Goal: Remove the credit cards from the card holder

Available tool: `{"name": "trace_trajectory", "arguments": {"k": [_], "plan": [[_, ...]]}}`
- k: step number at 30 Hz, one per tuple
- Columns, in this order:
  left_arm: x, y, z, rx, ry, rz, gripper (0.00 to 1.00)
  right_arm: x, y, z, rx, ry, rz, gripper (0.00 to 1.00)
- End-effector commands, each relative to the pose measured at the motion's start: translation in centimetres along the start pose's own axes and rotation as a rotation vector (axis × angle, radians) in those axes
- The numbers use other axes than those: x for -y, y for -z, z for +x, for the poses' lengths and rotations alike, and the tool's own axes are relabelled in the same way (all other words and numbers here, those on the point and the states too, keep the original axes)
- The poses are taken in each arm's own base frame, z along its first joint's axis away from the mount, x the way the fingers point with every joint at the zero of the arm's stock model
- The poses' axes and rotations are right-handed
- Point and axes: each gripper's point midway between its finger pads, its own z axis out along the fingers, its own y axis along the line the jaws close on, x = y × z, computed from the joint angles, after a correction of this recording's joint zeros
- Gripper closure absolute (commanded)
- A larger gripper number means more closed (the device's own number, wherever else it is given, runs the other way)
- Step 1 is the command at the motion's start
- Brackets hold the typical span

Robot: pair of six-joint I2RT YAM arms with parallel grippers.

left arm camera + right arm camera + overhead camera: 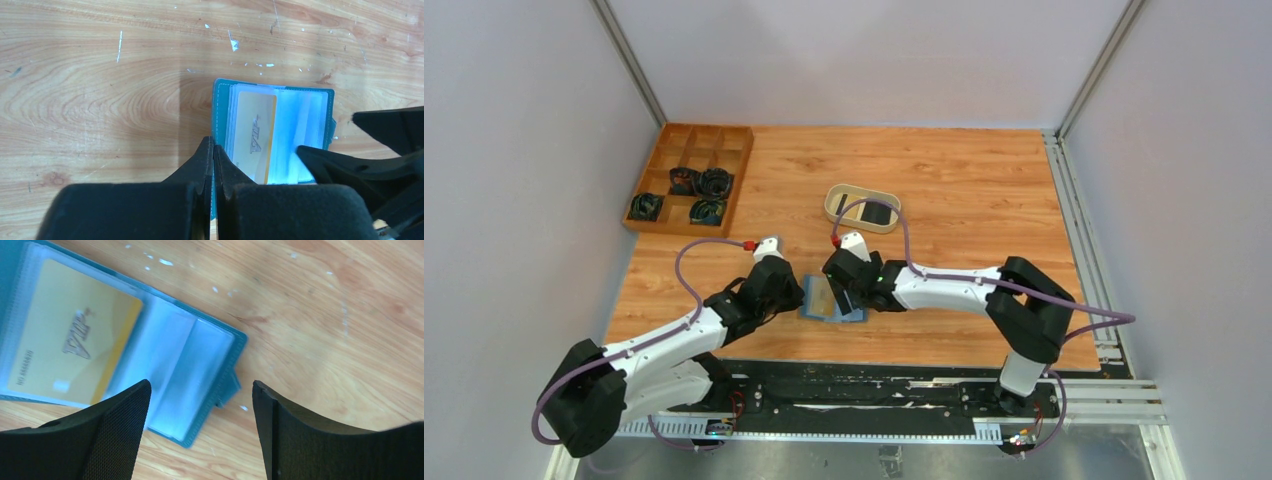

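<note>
The teal card holder (834, 302) (301, 112) (192, 352) lies open on the table, clear sleeves up. A tan-gold credit card (255, 135) (70, 332) sits in its left sleeve. My left gripper (796, 296) (213, 145) is shut, its tips at the holder's left edge, and a strip of teal shows in the slit between them. My right gripper (846, 292) (200, 390) is open just above the holder's right edge, one finger over the empty sleeve and the other over bare wood. A black credit card and a tan one with a dark stripe lie in the beige dish (829, 206).
A brown wooden compartment tray (709, 140) holding dark coiled items stands at the back left. Metal rails (1074, 230) run along the table's right side. Grey walls close off the left, back and right.
</note>
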Motion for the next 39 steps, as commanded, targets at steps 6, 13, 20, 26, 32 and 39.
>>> {"name": "trace_trajectory", "arguments": {"k": [6,13,20,26,32,39], "plan": [[-0.8,-0.3,0.3,0.016,-0.005,-0.035,1.0,7.3,4.4,-1.4,0.056,0.0,0.18,0.2],[-2.5,-1.3,1.5,0.0,-0.022,-0.1,1.0,2.6,6.9,-5.9,0.21,-0.051,-0.117,0.23],[-2.4,-1.2,1.5,0.002,-0.001,-0.095,1.0,-3.5,6.5,-7.5,0.224,-0.064,-0.324,0.24],[-1.1,-0.2,0.1,0.028,0.023,-0.055,1.0,-5.8,2.5,-6.1,0.091,-0.005,-0.251,0.24],[-0.7,0.3,-0.4,0.036,0.036,-0.045,1.0,-7.0,-0.7,-5.3,0.046,0.002,-0.205,0.24],[-0.4,0.8,-1.1,0.05,0.039,-0.039,1.0,-6.9,-2.7,-3.1,-0.006,0.073,-0.151,0.24]]}}
